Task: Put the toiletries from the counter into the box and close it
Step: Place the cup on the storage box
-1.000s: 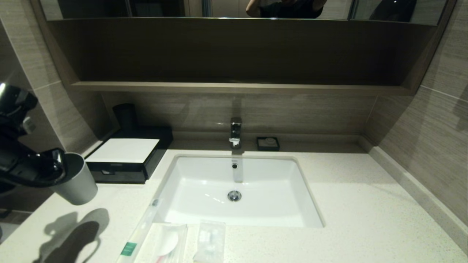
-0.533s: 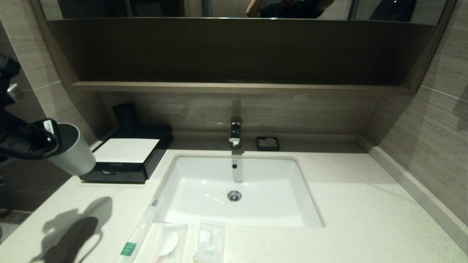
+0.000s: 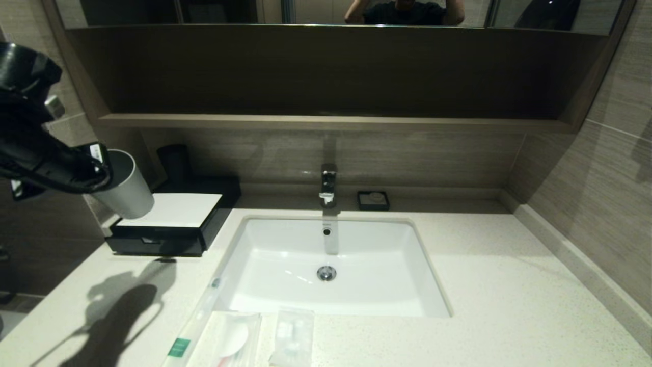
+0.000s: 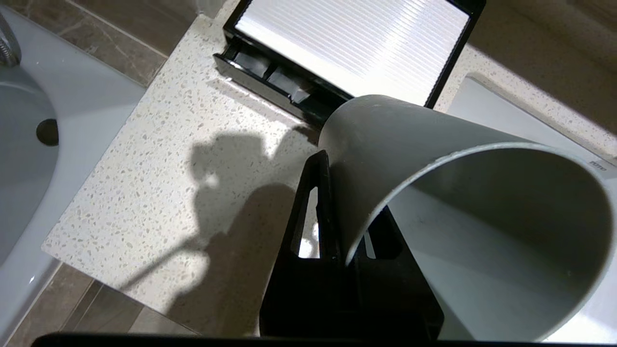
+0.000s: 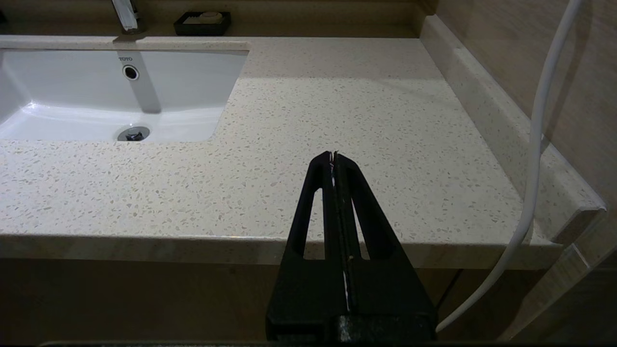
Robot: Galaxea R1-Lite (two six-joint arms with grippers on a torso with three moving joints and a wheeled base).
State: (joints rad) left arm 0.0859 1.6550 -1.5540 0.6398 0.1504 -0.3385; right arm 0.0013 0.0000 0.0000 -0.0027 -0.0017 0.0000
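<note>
Speckled off-white stone forms the surface (image 3: pixel 484 285) of a bathroom vanity, with a white sink basin (image 3: pixel 326 265) set into it below a chrome tap (image 3: pixel 328 184). At the far left, the left gripper (image 3: pixel 94 171) hangs raised above the surface, its black arm reaching in from the left edge and angled downward, jaws clamped on the rim of a grey cup (image 3: pixel 125 186) that tilts with its mouth toward the arm. Just beyond and below the cup sits the black box (image 3: pixel 173 224) with a white top panel; in the left wrist view its front drawer (image 4: pixel 270 79) stands slightly pulled out. The toiletries lie on the near edge before the basin: a long packet with a green label (image 3: pixel 191 326) and two flat packets (image 3: pixel 232 336) (image 3: pixel 293 336) side by side. The right gripper (image 5: pixel 333 156) is parked low off the front edge on the right side, jaws pressed together. A small black dish (image 3: pixel 373 200) rests beside the tap.
</note>
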